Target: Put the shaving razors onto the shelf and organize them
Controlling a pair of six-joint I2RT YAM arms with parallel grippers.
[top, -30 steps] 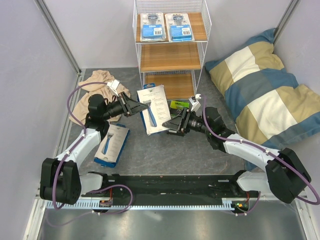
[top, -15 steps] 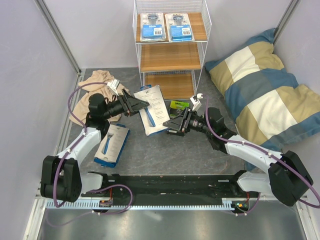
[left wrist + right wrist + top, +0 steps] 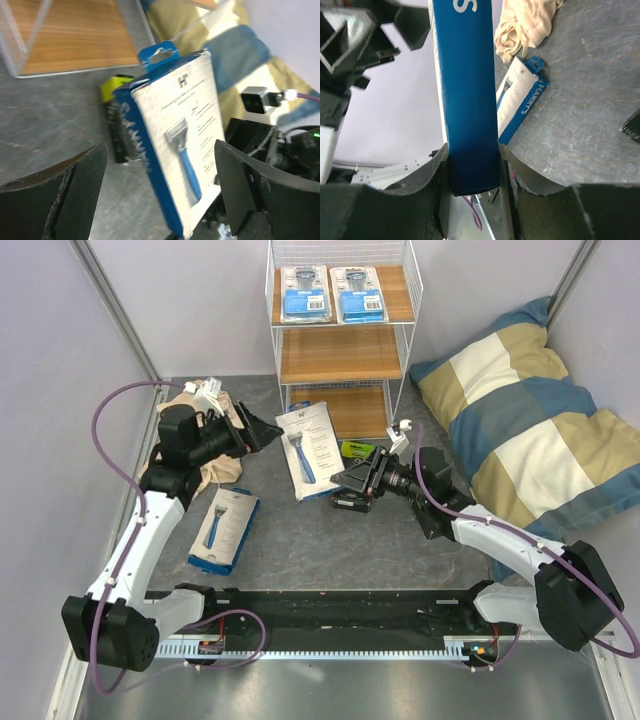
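Note:
A white razor pack (image 3: pixel 310 448) showing a blue razor stands tilted above the floor in front of the shelf (image 3: pixel 343 352). My right gripper (image 3: pixel 345 484) is shut on its lower end; in the right wrist view the pack's blue side (image 3: pixel 467 95) sits clamped at that gripper (image 3: pixel 472 170). My left gripper (image 3: pixel 266 428) hangs open just left of the pack, apart from it, and the pack (image 3: pixel 186 145) shows between its spread fingers (image 3: pixel 55 200). A black-and-green box (image 3: pixel 360 450) lies behind the pack. A second white pack (image 3: pixel 222 530) lies on the floor. Two blister cards (image 3: pixel 305 294) rest on the top board.
A beige cloth (image 3: pixel 200 412) is bunched on the floor under the left arm. A large striped pillow (image 3: pixel 530 420) fills the right side beside the shelf. Grey walls close in on the left and at the back.
My left gripper has opened, let go of the white pack and drawn back up and to the left. The right gripper has closed slightly and keeps the pack, which has shifted a little toward the shelf.

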